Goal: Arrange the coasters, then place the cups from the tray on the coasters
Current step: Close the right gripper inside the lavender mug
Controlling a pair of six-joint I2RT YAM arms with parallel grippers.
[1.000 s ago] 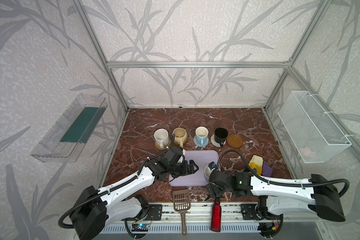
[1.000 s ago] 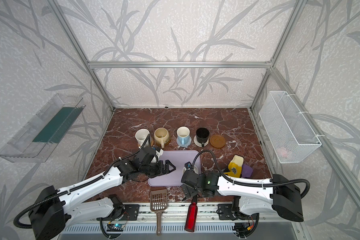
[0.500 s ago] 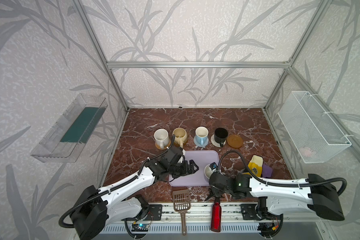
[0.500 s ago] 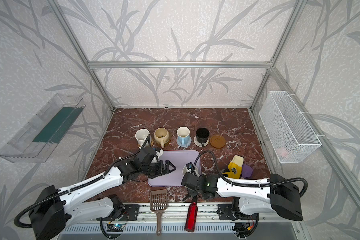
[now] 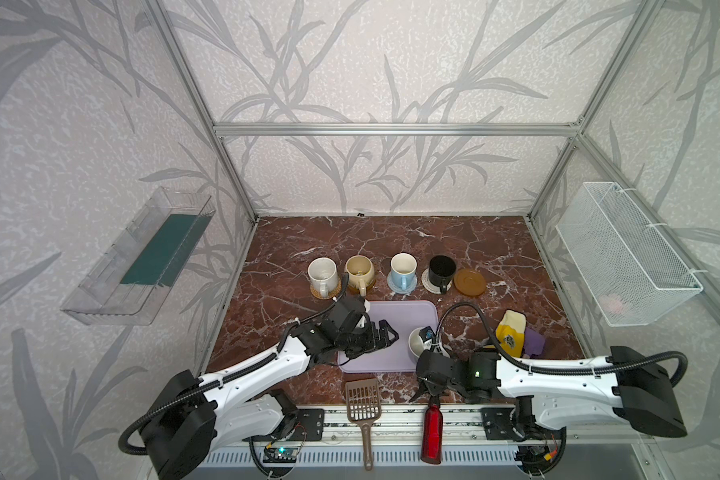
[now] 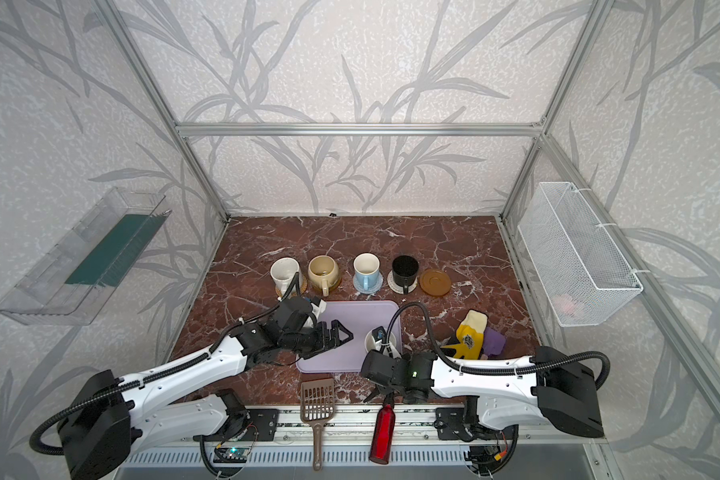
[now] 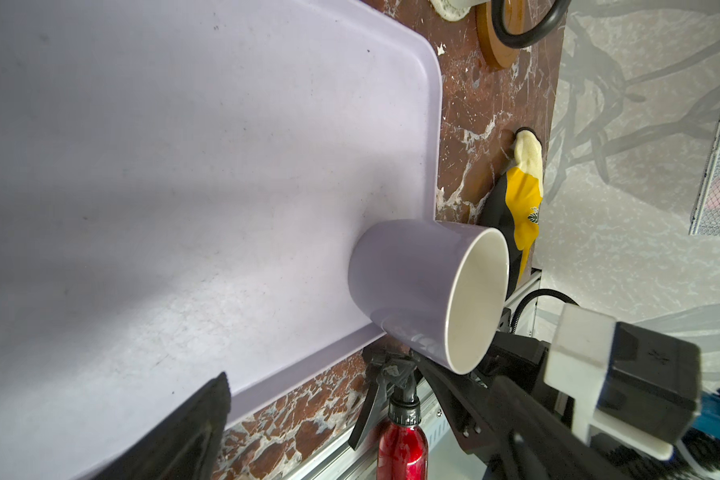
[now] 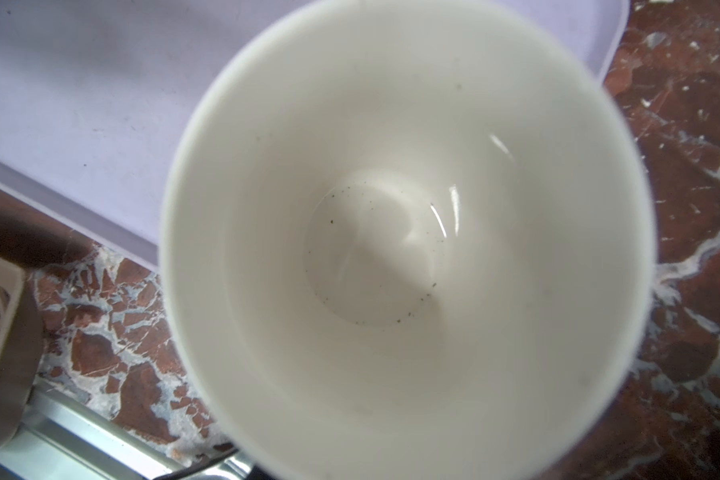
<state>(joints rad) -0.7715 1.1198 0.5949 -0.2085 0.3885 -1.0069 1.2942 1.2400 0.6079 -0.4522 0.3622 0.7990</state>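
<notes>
The lavender mug [image 7: 416, 286] stands upright in the near right corner of the lavender tray [image 5: 408, 320], which lies by the counter's front edge. The right gripper [image 5: 426, 347] is at the mug's near side; whether its jaws pinch it cannot be told. The left gripper [image 5: 387, 335] hovers over the tray's left half, jaws spread. Beyond the tray's far edge, the white mug [image 5: 323, 272], beige mug [image 5: 359, 270], light-blue mug [image 5: 403, 266] and black mug [image 5: 441, 268] stand on 4 coasters [image 5: 412, 285]. 1 amber-brown coaster [image 5: 469, 282] lies uncovered at the row's right end.
</notes>
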